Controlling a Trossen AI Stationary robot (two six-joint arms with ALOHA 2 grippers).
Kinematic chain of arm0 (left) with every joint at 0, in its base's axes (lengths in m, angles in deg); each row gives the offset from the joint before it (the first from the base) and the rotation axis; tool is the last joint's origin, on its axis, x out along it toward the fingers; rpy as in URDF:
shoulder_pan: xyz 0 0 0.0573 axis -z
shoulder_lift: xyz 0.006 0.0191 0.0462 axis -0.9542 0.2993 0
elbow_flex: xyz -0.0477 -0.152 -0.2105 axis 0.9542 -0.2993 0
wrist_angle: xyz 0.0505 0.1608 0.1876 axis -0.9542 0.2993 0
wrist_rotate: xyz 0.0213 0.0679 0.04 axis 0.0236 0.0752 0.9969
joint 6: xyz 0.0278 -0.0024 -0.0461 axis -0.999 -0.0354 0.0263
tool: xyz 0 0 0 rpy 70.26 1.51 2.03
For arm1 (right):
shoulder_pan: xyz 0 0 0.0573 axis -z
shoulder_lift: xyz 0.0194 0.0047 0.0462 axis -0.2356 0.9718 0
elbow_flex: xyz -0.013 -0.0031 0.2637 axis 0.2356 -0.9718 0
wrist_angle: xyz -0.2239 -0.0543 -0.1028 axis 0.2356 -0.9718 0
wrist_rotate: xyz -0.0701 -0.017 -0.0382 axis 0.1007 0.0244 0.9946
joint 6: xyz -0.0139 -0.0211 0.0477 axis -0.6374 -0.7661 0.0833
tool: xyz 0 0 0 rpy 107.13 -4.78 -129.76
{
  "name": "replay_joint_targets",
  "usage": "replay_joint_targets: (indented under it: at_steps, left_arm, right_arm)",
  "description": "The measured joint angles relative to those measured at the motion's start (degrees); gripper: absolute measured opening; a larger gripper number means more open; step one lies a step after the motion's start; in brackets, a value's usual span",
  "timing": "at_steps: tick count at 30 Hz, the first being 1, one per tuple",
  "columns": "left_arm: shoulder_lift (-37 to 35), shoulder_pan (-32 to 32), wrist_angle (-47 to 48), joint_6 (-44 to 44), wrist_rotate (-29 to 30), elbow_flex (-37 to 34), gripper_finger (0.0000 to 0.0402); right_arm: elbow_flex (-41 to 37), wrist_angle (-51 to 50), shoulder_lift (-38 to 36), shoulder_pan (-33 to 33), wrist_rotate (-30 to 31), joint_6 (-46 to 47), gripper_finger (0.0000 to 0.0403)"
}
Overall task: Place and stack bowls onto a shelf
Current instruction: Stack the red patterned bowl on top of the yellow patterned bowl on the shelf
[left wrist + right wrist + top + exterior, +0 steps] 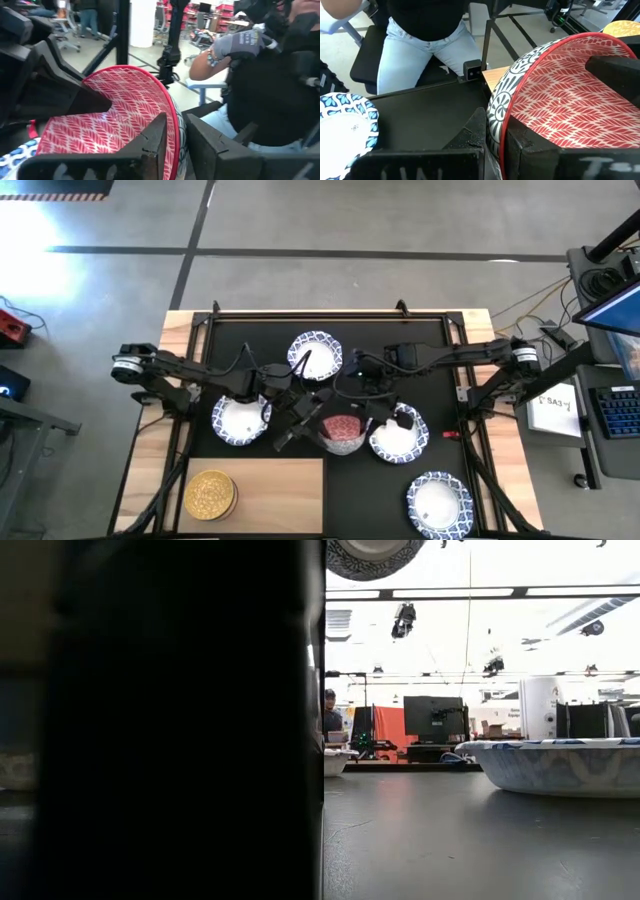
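Note:
The red-pink bowl [342,432], red leaf pattern inside and black-and-white pattern outside, hangs above the black mat between both grippers. My left gripper [318,423] is at its left rim and my right gripper [367,418] at its right rim, each shut on the bowl. The low view shows only the bowl's underside [375,554], high above the mat. The golden yellow bowl [210,495] sits on the light-wood shelf [275,495]. Several white bowls with blue rims [316,355] [240,420] [400,436] [440,505] rest on the mat. My left gripper [177,127] pinches the red-pink bowl's rim [173,112], one finger [152,145] inside the bowl and one outside, coming from the table's left. The bowl is lifted clear, roughly upright. My right gripper [495,130] pinches the opposite rim [502,107], one finger [470,132] outside against the patterned wall and one inside, coming from the table's right.
A seated person [260,75] with a gloved hand is beyond the table's edge. A dark mass [170,720] blocks the left half of the low view. A white bowl [560,765] stands on the mat at the right there. Bare shelf [285,480] lies right of the yellow bowl.

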Motion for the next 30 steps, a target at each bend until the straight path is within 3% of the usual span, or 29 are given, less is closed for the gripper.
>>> replay_joint_targets:
  at_steps: [14,23,30]
  left_arm:
    - [0.09,-0.11,0.33,1.18,-1.98,-0.02,0.0036]
    - [0.21,-0.96,0.99,1.11,0.18,-0.20,0.0008]
    - [0.11,-1.84,0.66,0.63,-1.31,-0.20,0.0005]
  right_arm:
    - [2.74,-2.42,1.41,0.25,1.03,-2.06,0.0019]
    - [2.74,-2.84,1.51,0.48,4.69,2.06,0.0105]
    - [2.74,-2.83,0.89,0.59,7.36,2.10,0.0131]
